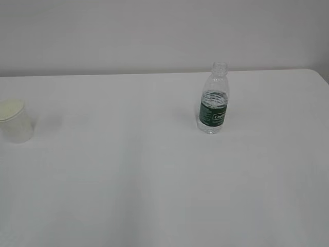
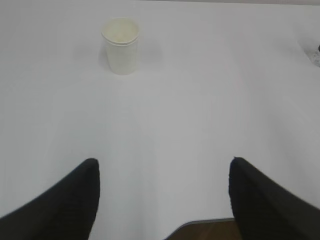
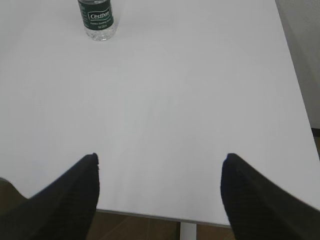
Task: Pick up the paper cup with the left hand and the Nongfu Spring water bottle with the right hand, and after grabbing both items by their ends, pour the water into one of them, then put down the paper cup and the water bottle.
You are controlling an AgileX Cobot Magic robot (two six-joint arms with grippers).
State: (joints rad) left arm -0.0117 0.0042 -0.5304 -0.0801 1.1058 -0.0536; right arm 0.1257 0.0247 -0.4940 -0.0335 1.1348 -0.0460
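The paper cup [image 1: 15, 121] stands upright at the table's far left; in the left wrist view the cup [image 2: 121, 46] is far ahead and left of centre. The C'estbon water bottle [image 1: 214, 101], clear with a dark green label and no cap, stands upright right of centre, with water up to about its shoulder. In the right wrist view only the bottle's lower part [image 3: 96, 19] shows at the top left. My left gripper [image 2: 164, 162] and right gripper [image 3: 160, 157] are both open, empty, near the table's front edge. Neither arm appears in the exterior view.
The white table [image 1: 154, 180] runs to a pale wall behind. Its front edge [image 3: 150, 215] shows in both wrist views with brown floor below. The table's right edge [image 3: 295, 90] lies right of the right gripper.
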